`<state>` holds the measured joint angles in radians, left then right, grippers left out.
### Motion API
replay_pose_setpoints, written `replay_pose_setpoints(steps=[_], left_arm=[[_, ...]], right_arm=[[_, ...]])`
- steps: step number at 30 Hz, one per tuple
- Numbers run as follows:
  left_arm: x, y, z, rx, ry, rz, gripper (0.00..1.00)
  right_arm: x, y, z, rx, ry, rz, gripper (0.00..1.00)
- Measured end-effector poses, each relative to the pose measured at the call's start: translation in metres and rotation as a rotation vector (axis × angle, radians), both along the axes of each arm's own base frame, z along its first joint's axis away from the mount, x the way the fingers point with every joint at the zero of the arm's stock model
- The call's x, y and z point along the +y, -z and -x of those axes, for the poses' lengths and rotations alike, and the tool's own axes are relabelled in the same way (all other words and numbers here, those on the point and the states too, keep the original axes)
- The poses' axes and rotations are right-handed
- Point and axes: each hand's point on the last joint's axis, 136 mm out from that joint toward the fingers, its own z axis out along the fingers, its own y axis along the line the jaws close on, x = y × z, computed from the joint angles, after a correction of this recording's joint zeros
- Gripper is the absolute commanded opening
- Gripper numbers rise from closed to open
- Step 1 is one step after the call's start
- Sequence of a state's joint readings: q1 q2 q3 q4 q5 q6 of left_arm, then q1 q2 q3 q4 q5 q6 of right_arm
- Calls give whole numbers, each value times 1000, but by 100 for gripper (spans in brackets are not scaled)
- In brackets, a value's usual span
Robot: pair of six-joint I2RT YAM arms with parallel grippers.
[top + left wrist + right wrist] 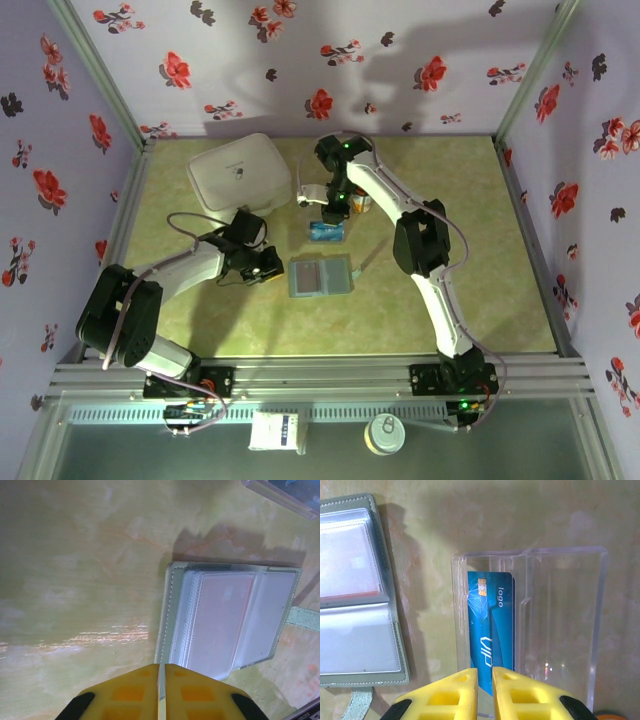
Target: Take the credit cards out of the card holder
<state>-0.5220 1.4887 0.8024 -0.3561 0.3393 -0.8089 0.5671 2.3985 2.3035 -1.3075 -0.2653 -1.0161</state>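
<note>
The card holder (320, 277) lies open on the green table, its clear pockets facing up. A reddish credit card (222, 615) shows through one pocket (347, 565). My left gripper (161, 680) sits at the holder's left edge (172, 610), jaws pressed almost together, and that edge runs into the slit between them. A blue credit card (490, 625) rests inside the clear plastic box (560, 620) just beyond the holder (327, 231). My right gripper (485, 680) hovers over the card's near end with a narrow gap between its jaws, and the card lies loose below.
A big white lidded case (240, 172) stands at the back left. An orange-capped bottle (360, 203) is beside the right gripper (338, 208). The holder's strap (305, 617) sticks out sideways. Flowered walls close in the table on three sides.
</note>
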Motion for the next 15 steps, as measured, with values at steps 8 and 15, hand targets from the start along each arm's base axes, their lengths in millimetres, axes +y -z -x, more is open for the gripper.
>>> replay_pose_setpoints(steps=[8,15], left_arm=[[-2,-1,-3,-14,1,9,11],[-5,2,-7,-17,4,14,11]], right_arm=[[-8,1,6,-2,71,15,14],[-14,-6,12,-53,294,-50,20]])
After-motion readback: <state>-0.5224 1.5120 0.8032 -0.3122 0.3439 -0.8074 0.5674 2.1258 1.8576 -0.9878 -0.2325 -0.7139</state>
